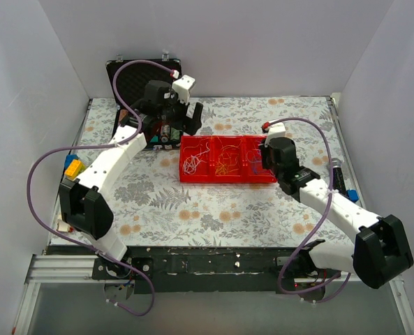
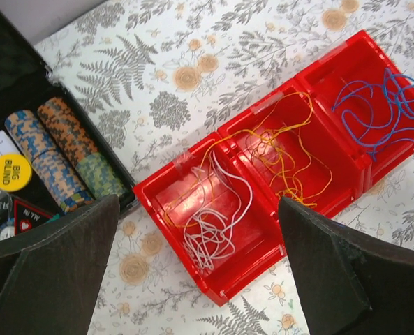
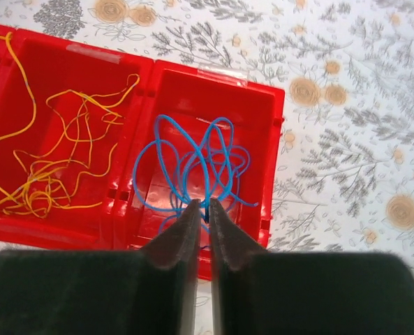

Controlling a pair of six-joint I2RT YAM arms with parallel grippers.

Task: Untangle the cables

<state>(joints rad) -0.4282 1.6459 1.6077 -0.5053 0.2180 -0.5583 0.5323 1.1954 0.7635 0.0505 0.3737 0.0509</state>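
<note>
A red three-compartment tray (image 1: pixel 224 180) holds the cables. The white cable (image 2: pixel 213 223) lies in the left compartment, the yellow-orange cable (image 2: pixel 283 150) in the middle with one strand running over into the white's compartment, and the blue cable (image 2: pixel 385 105) in the right. My left gripper (image 2: pixel 198 201) is open and empty, hovering above the white cable's compartment. My right gripper (image 3: pixel 202 204) is over the right compartment, its fingers closed on a strand of the blue cable (image 3: pixel 193 157). The yellow-orange cable (image 3: pixel 60 153) lies loose beside it.
An open black case (image 1: pixel 133 84) with stacked poker chips (image 2: pixel 53 153) stands left of the tray, behind my left gripper (image 1: pixel 184 115). Coloured blocks (image 1: pixel 72 166) lie at the table's left edge. White walls enclose the floral table.
</note>
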